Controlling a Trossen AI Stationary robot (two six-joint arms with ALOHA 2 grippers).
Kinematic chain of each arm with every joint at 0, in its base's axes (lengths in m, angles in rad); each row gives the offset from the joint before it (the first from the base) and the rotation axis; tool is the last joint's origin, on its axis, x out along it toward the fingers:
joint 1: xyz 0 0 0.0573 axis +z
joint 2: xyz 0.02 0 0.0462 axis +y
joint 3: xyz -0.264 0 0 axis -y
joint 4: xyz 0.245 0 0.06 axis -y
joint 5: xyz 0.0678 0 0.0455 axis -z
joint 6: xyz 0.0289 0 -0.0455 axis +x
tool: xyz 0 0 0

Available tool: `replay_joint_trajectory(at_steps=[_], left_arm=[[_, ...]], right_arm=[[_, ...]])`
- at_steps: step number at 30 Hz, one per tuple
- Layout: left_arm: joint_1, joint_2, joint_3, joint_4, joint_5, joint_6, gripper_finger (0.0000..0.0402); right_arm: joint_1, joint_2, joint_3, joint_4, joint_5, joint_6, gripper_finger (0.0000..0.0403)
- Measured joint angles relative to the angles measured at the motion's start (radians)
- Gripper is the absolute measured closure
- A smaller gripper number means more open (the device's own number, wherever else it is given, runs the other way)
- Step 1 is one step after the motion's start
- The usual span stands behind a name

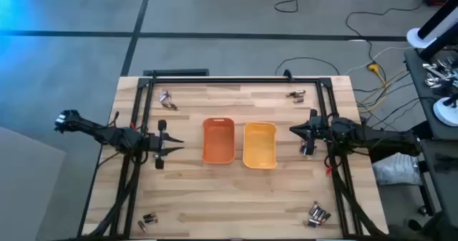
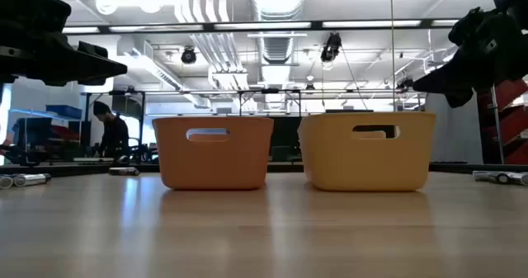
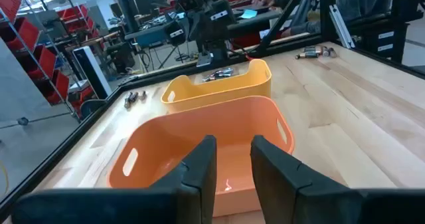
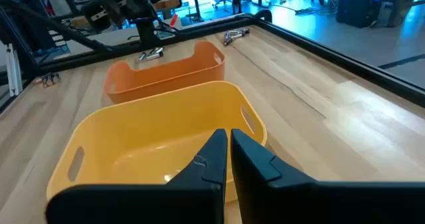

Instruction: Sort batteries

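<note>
**Q:** Batteries — where are they found?

**A:** Four small clusters are seen near the table's corners in the high view: one at the far left (image 1: 167, 99), one at the far right (image 1: 296, 94), one at the near left (image 1: 148, 218) and one at the near right (image 1: 318, 214). All are kept well apart from the trays. Which cells are silvery and which are dark cannot be told with confidence from above.

**Q:** And the trays?

**A:** The orange tray (image 1: 218, 140) and the yellow tray (image 1: 260, 145) are set side by side at the middle of the wooden table (image 1: 236, 198), just beside each other, presumably so that either arm can reach one. No battery can be made out inside either in the wrist views, so the sorting is judged not yet begun.

**Q:** How are the grippers held?

**A:** The left gripper (image 3: 232, 159) is poised just outside the orange tray with a narrow gap between its fingers and nothing held. The right gripper (image 4: 228, 151) is poised beside the yellow tray, its fingers almost together, also empty. Each is aimed at its nearer tray, which suggests a waiting pose.
</note>
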Motion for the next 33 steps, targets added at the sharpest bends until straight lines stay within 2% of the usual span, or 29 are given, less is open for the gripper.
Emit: replay_joint_trajectory(at_steps=[11,25,33], left_arm=[[0.0,0.0,0.0,0.0,0.0,0.0,0.0326],[0.0,0.0,0.0,0.0,0.0,0.0,0.0326],[0.0,0.0,0.0,0.0,0.0,0.0,0.0326]], right_arm=[[-0.003,0.0,0.0,0.0,0.0,0.0,0.039],[-0.151,0.019,0.0,0.0,0.001,0.0,0.039],[-0.158,0.019,0.0,0.0,0.0,0.0,0.039]])
